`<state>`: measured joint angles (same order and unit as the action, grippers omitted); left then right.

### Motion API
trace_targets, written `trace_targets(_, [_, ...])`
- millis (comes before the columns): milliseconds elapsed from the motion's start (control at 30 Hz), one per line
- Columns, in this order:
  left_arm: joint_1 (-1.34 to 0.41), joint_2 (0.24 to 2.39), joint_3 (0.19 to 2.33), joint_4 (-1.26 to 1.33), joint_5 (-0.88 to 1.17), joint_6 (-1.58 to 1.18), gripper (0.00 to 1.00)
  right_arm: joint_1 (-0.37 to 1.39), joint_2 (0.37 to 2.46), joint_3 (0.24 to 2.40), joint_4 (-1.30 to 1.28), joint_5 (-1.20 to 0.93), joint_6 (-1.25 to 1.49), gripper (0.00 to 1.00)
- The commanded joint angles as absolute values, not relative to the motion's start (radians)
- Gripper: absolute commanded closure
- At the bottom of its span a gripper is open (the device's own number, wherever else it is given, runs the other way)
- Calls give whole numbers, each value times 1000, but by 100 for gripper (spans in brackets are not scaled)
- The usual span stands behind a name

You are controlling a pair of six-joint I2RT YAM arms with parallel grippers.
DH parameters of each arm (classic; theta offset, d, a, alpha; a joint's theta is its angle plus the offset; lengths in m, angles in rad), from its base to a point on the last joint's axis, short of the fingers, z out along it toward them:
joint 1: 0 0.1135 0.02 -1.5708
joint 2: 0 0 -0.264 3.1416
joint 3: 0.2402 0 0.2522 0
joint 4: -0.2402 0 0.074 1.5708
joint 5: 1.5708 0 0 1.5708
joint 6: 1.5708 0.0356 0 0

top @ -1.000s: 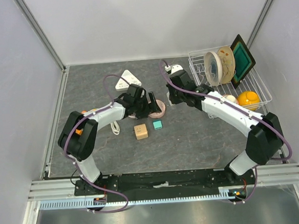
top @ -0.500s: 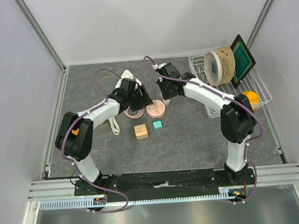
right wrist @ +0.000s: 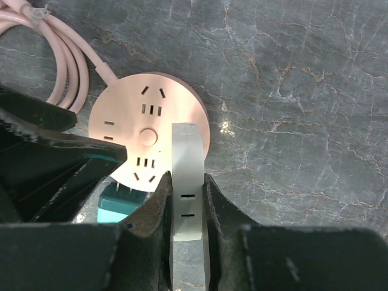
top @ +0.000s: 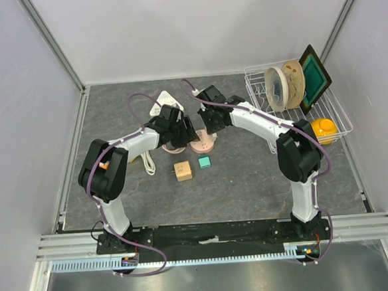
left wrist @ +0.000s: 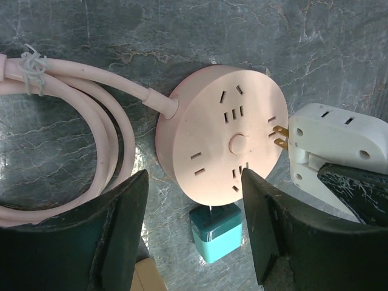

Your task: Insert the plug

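Observation:
A round pink socket [top: 204,143] [left wrist: 224,130] [right wrist: 145,130] lies flat on the grey table, its coiled pink cable [left wrist: 66,121] to its left. My right gripper [right wrist: 186,180] [top: 209,126] is shut on a white plug adapter [right wrist: 186,182] [left wrist: 336,145]. The adapter's brass prongs sit at the socket's right rim, pointing at its face. My left gripper [left wrist: 194,176] [top: 185,134] is open and straddles the near part of the socket. Its right finger [left wrist: 273,230] overlaps the rim, and a thin strip of table shows beside the left finger.
A teal cube charger [top: 204,161] [left wrist: 217,233] lies just in front of the socket, a tan cube [top: 182,170] to its left. A white triangular power strip [top: 164,101] sits behind. A wire rack [top: 342,125] with plates and an orange object stands at the right.
My right arm has swung left from near the rack, carrying the white plug to the pink socket's rim. The left jaws have narrowed around the socket.

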<state>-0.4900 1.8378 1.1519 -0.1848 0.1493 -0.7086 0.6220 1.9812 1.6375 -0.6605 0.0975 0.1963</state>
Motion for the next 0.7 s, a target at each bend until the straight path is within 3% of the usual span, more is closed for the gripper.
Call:
trace_targets(0, [-485,1845,1173,-166,152,-670,31,635,1991,1690,-649,107,213,100])
trace_targets(667, [-486,1882,1186,-183,153,-666,37,637,2019,1666,-646,178,227,100])
